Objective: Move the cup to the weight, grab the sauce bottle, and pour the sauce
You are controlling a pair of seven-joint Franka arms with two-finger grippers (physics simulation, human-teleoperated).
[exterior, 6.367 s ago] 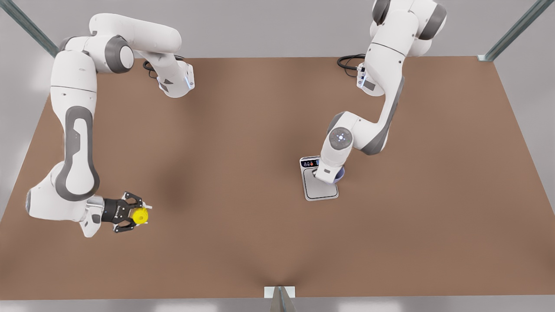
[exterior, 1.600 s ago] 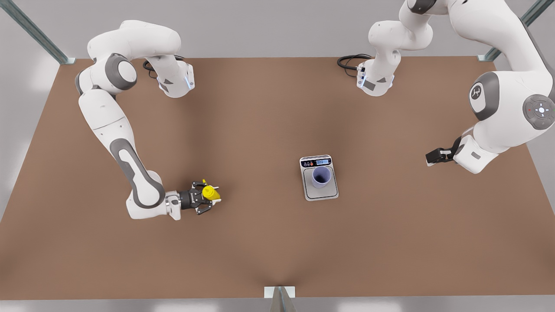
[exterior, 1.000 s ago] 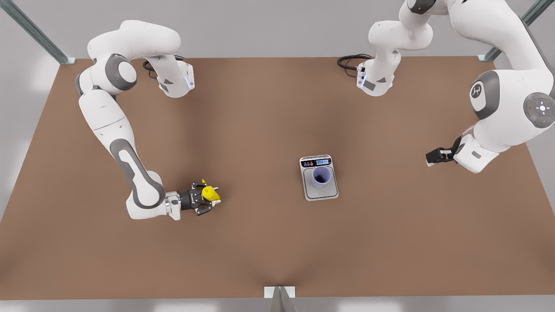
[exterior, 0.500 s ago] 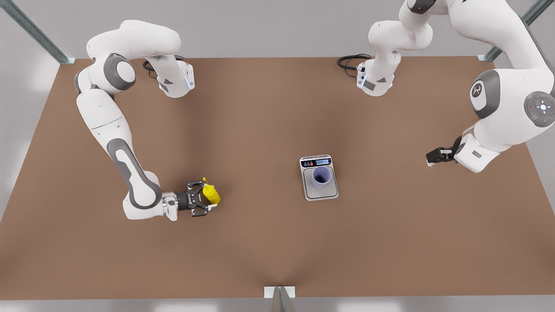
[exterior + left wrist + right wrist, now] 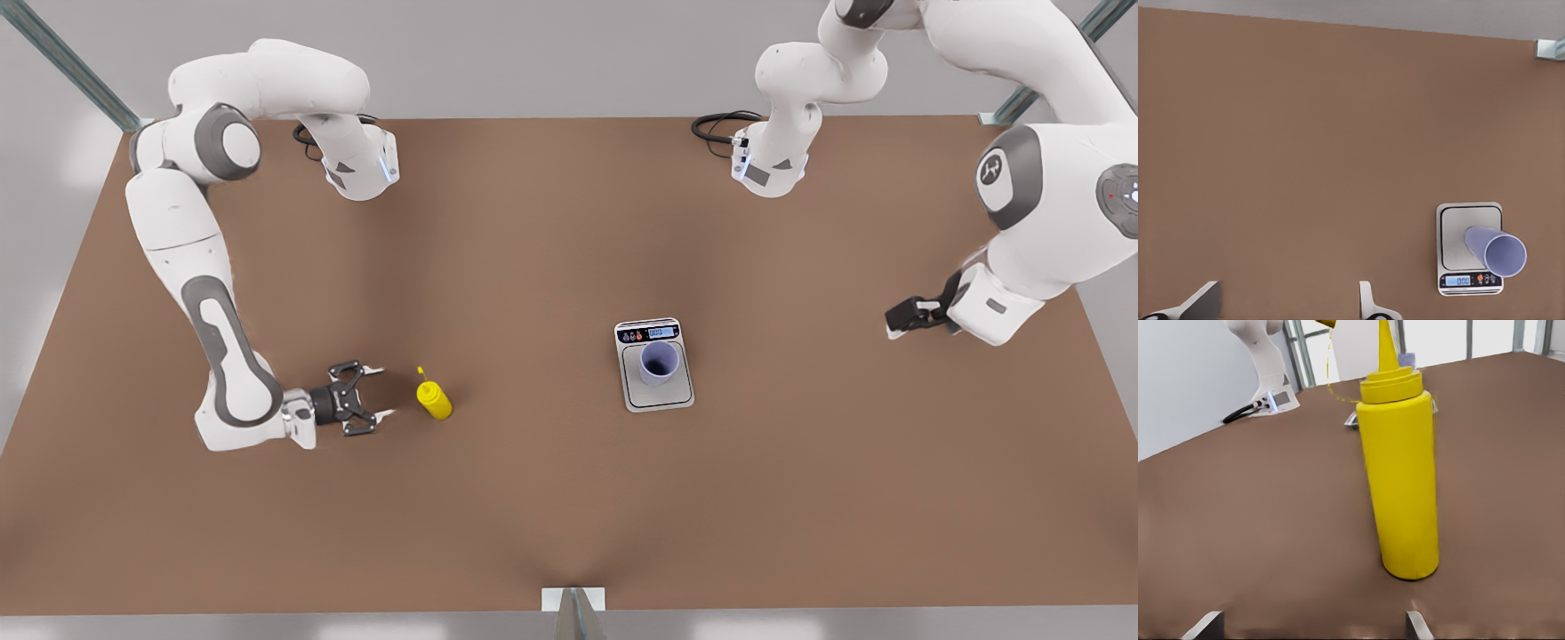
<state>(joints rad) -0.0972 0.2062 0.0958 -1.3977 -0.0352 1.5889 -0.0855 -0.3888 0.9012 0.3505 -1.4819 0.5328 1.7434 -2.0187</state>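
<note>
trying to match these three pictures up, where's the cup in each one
Front view: the cup stands upright on the scale, right of centre on the table.
Left wrist view: the cup is on the scale, near its display end.
Right wrist view: I can't make it out; the bottle stands in front.
Shared landmark: the scale, seen in the front and left wrist views.

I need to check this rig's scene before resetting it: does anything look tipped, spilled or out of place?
Nothing stands out. The sauce bottle stands upright on the table, just ahead of the open right gripper. The cup sits upright on the weight. The left gripper hangs well aside. No spill shows.
</note>
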